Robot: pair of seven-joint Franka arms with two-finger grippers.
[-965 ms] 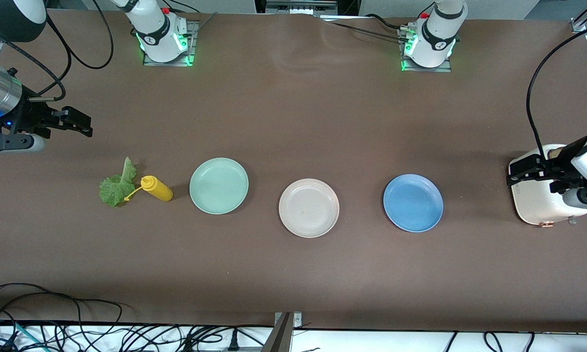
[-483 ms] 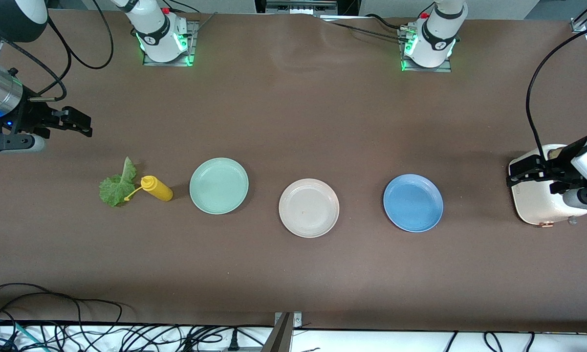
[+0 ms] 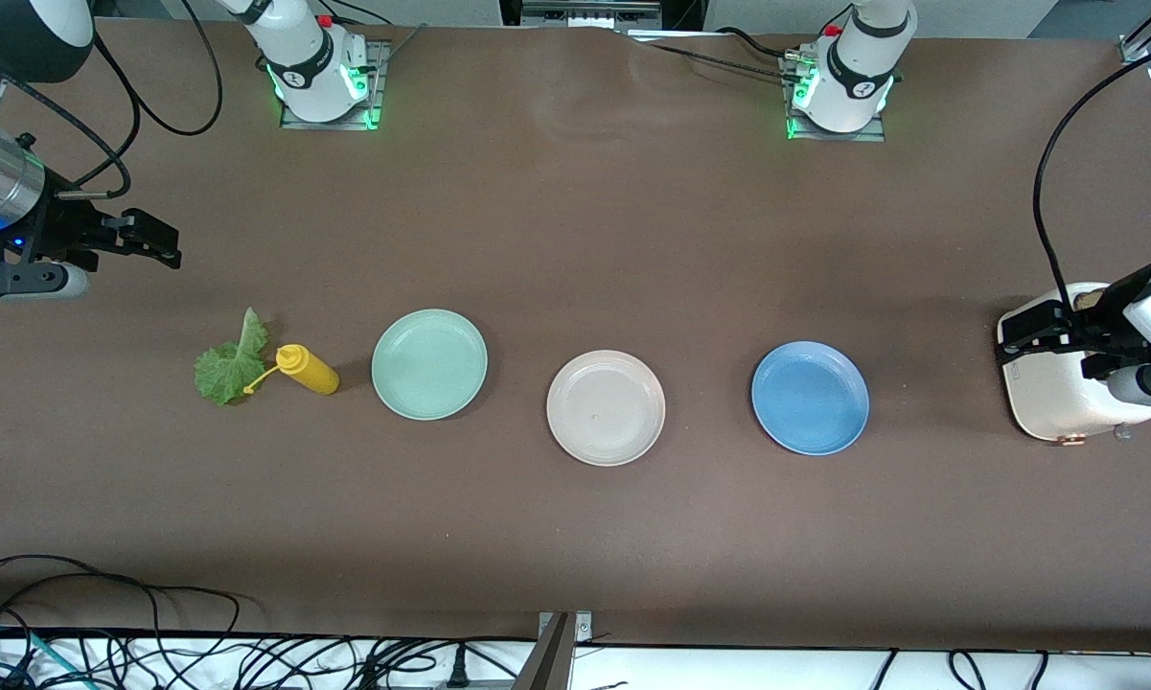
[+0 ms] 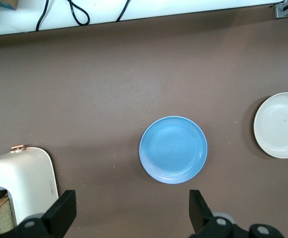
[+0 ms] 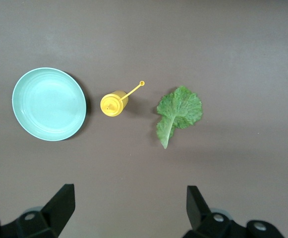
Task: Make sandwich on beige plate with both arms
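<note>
Front view: round pale beige plate (image 3: 606,407) lies bare mid-worktop between a mint green plate (image 3: 429,364) and a blue plate (image 3: 810,397).
Ruffled green lettuce leaf (image 3: 231,363) lies near the mint plate, a yellow squeeze bottle (image 3: 308,369) between them. Left tool (image 3: 1016,337) hangs over a white toaster (image 3: 1054,388), right tool (image 3: 158,240) over bare worktop near the leaf; both have fingers apart.

The left gripper (image 3: 1025,337) partly hides the white toaster (image 3: 1054,398).
</note>
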